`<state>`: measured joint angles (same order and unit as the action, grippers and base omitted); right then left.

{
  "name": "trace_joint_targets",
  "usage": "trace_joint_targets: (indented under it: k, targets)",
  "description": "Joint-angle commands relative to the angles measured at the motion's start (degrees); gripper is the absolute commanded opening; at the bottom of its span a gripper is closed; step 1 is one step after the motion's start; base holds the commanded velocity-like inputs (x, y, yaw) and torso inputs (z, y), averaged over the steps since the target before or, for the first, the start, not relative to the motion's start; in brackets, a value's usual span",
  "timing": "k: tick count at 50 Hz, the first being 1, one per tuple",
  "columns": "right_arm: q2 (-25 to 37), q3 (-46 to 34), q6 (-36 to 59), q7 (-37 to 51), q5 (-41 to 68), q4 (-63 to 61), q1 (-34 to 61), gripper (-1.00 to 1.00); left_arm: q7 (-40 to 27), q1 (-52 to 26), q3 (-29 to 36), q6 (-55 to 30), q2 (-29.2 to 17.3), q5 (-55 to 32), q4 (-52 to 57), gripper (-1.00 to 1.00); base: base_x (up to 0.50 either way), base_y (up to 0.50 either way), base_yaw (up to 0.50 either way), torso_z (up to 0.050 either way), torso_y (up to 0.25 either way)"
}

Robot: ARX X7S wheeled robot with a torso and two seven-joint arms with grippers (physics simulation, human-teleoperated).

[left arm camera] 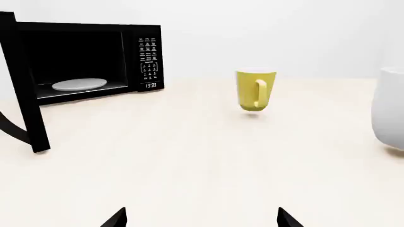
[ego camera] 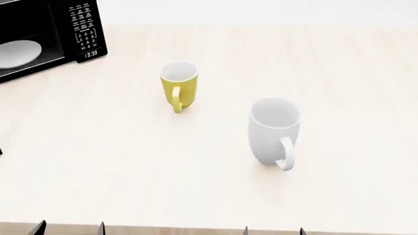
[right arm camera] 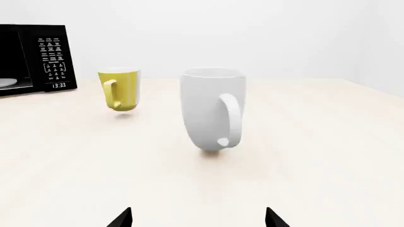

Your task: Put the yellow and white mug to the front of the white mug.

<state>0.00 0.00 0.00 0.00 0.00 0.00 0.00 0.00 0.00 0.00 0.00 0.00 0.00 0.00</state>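
Surface: pale cream counter [ego camera: 339,73], bare plain wall behind it.
Microwave: black microwave [ego camera: 39,36] at the counter's far left corner, door open, clock lit.
Microwave contents: white turntable plate [left arm camera: 79,84] inside the cavity.
Yellow and white mug [ego camera: 178,87]: upright, left of centre, well back from the near edge; yellow outside, white inside, yellow loop handle facing the near edge; nothing in it.
White mug [ego camera: 273,129]: upright, taller, nearer the near edge and right of the yellow one, well apart; nothing in it.
Left gripper [left arm camera: 202,218]: fingers spread, holding nothing, at the near edge.
Right gripper [right arm camera: 198,218]: fingers spread, holding nothing.
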Motion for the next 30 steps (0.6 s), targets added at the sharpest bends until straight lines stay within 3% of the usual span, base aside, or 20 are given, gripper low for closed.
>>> trace_joint_targets:
  k: [1, 5, 7, 17, 23, 30]
  targets:
    - [0.7, -0.6, 0.7, 1.0, 2.1, 1.2, 0.9, 1.00, -2.4, 0.0, -0.2, 1.3, -0.7, -1.6, 0.5, 1.00, 0.00, 0.00, 0.00, 0.000, 0.000]
    - [1.5, -1.0, 4.4, 4.3, 0.9, -2.6, 0.4, 1.00, -4.4, 2.0, -0.9, 5.3, -1.1, -4.7, 4.0, 1.00, 0.00, 0.00, 0.00, 0.000, 0.000]
    - [2.0, -1.7, 6.1, 7.5, -2.3, -2.6, 0.8, 1.00, -5.0, 2.2, -1.3, 0.4, -1.6, -7.1, 6.2, 1.00, 0.00, 0.00, 0.00, 0.000, 0.000]
    - [3.9, -2.8, 7.6, 12.3, -5.7, -6.5, -0.1, 1.00, -7.0, 2.3, 0.3, -0.5, -3.4, -7.0, 7.5, 1.00, 0.00, 0.00, 0.00, 0.000, 0.000]
    - [6.2, 4.0, 13.1, 15.8, -5.5, -17.8, -3.6, 1.00, -8.4, 3.1, -0.5, -7.4, -4.6, -9.3, 13.7, 1.00, 0.00, 0.00, 0.00, 0.000, 0.000]
    - [8.1, 13.8, 16.8, 17.9, -1.7, -24.6, -7.6, 1.00, -7.7, 2.3, 0.9, -4.9, -5.5, -9.2, 13.2, 1.00, 0.00, 0.00, 0.00, 0.000, 0.000]
